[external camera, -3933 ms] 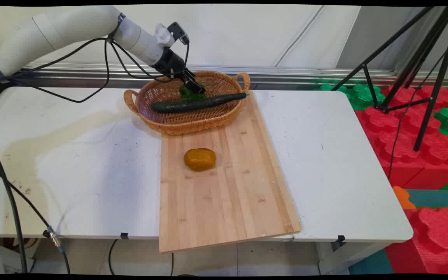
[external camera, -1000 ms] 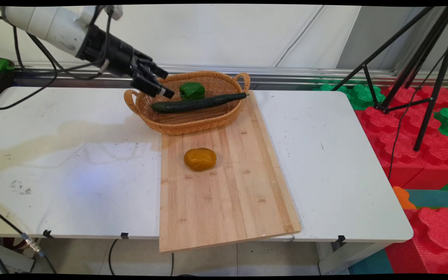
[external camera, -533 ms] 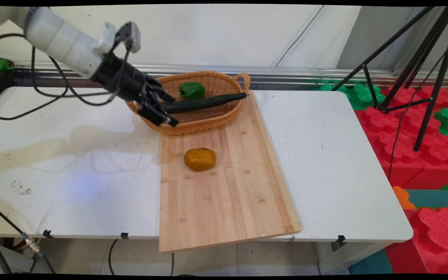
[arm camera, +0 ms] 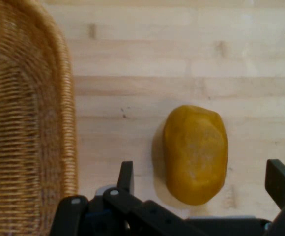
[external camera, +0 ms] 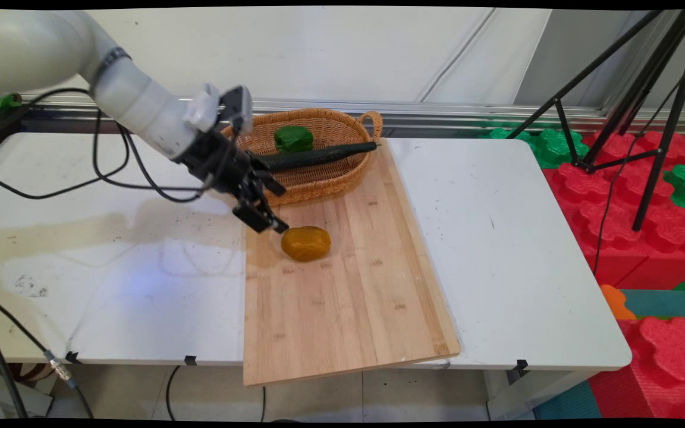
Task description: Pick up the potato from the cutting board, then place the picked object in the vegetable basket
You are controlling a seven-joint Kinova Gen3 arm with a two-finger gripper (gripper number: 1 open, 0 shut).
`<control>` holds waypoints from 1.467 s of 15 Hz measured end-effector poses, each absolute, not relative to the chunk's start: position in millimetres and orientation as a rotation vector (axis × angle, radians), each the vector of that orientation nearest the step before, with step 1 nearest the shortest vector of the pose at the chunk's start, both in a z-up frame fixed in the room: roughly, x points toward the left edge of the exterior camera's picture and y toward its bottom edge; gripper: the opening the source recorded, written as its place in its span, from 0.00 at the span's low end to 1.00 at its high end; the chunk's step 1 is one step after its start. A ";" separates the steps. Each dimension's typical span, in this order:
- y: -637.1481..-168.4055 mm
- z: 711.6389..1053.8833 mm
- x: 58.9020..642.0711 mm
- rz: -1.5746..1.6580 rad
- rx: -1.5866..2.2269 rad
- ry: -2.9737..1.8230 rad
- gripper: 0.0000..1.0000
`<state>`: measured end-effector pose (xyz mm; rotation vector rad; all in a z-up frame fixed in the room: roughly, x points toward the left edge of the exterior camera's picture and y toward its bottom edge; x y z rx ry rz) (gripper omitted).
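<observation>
My black two-finger tool (external camera: 277, 209) hangs spread wide, holding nothing, over one smooth yellow-orange potato (arm camera: 195, 152) on one bamboo cutting board (external camera: 342, 297). Behind it, one woven wicker basket (external camera: 319, 178) holds one dark cucumber (external camera: 319, 157) and one green pepper (external camera: 293, 138).

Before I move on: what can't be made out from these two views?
- Basket near left rim: main view, hidden by the gripper.
- Cucumber left end: main view, behind the gripper.
- Basket: hand view, cut off by left edge.

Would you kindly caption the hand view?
Open gripper above a yellow potato on the cutting board, beside the wicker basket.
</observation>
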<state>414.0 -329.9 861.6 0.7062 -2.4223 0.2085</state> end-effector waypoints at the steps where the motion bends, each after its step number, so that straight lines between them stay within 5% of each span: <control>1: -331.0 854.8 409.0 0.201 0.690 -2.439 1.00; 20: -353.2 790.5 349.1 0.199 0.512 -2.590 1.00; 21: -353.3 790.1 347.7 0.200 0.504 -2.592 0.00; 22: -353.3 790.0 346.6 0.203 0.497 -2.595 0.00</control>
